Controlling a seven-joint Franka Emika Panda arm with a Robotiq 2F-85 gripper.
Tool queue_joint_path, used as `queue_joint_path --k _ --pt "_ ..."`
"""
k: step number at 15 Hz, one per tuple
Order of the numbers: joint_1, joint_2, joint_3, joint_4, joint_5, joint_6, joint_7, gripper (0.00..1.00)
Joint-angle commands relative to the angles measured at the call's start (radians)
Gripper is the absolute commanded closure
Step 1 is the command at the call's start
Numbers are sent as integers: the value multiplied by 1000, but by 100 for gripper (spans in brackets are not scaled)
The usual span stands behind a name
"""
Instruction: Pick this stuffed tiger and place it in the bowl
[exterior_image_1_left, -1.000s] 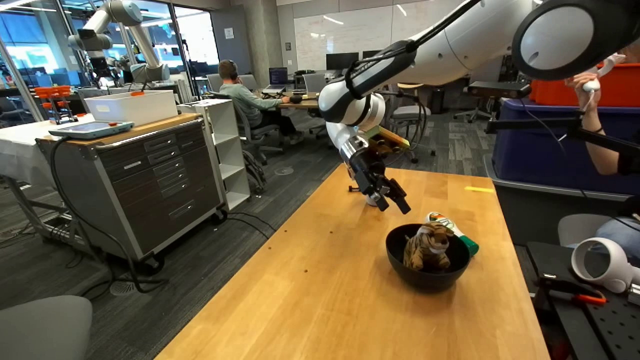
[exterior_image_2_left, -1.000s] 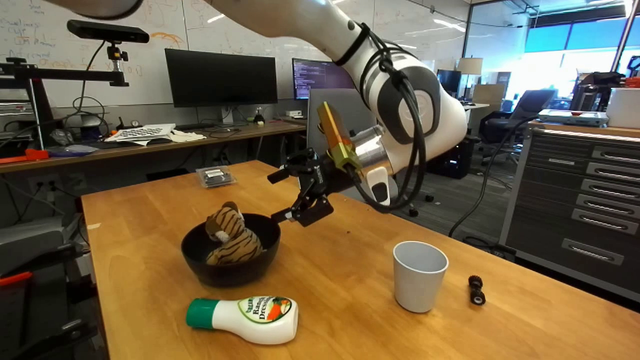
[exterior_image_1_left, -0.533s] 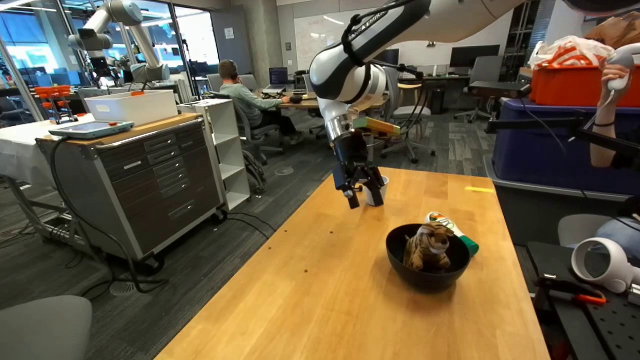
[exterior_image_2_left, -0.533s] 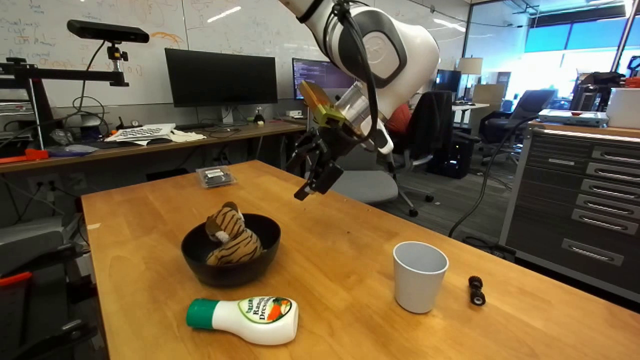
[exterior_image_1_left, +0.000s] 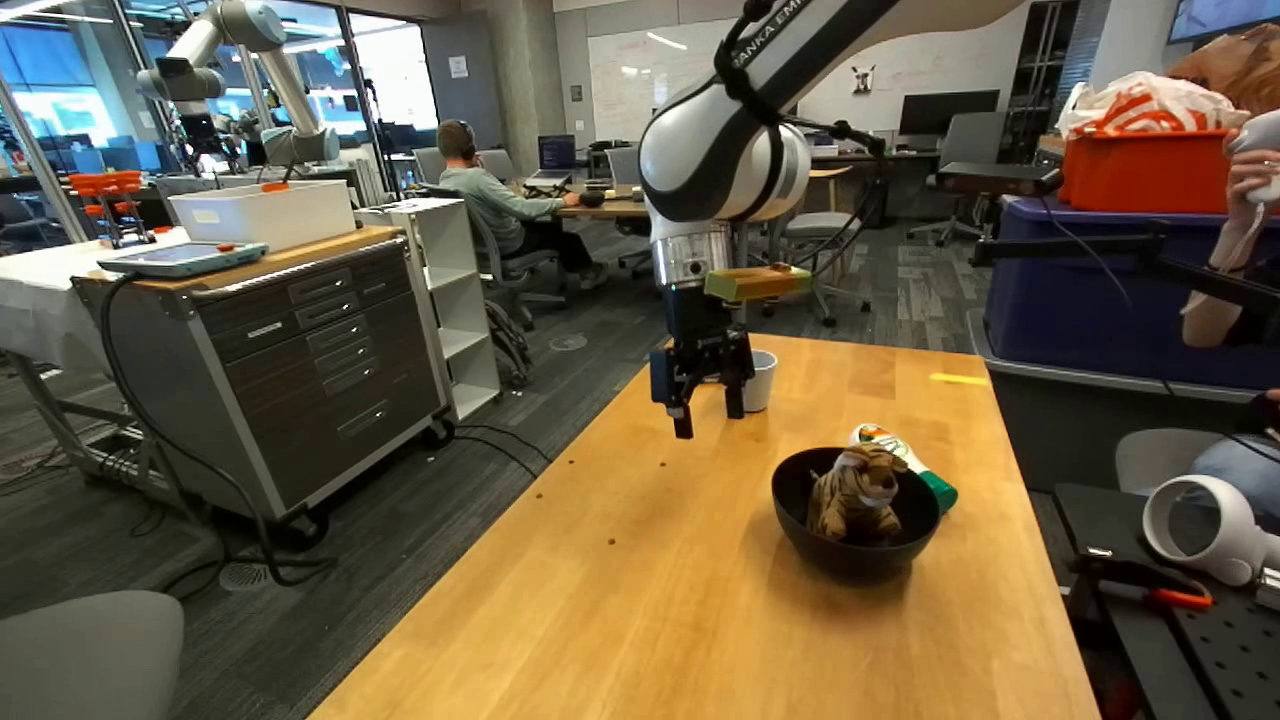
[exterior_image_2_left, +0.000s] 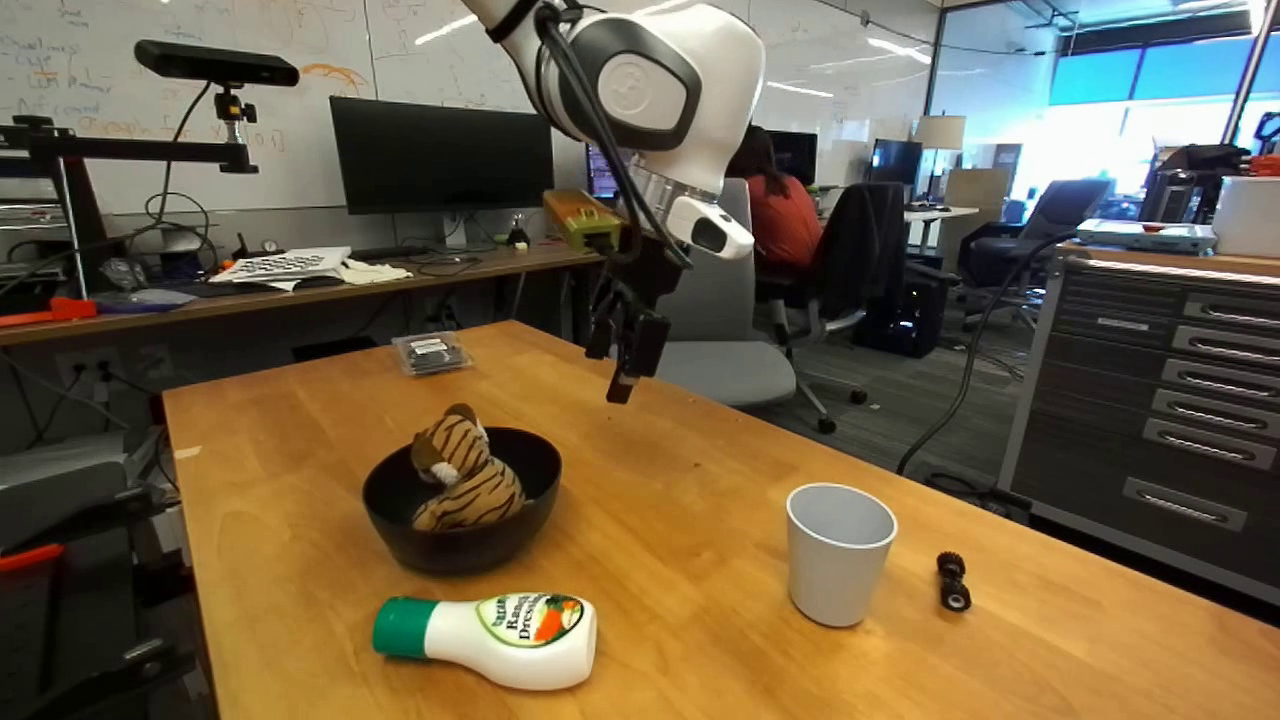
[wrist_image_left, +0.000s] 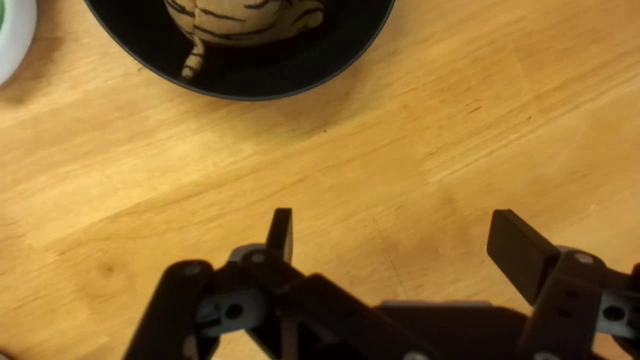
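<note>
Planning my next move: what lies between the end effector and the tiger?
In the wrist view: from the end effector, only tabletop, then the rim of the black bowl; the stuffed tiger sits inside.

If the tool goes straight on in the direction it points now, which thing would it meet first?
Most likely the table: the tool points roughly down, and the wrist view shows the table between its open jaws. The bowl stands off that line. How high the tool hangs is unclear.
</note>
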Motion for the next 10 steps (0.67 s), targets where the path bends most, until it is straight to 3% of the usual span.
queue_joint_path --k 1,10 --pt "-2 -8 8 -21 -8 12 8 0" --pt "-8 2 9 -10 -7 11 7 0"
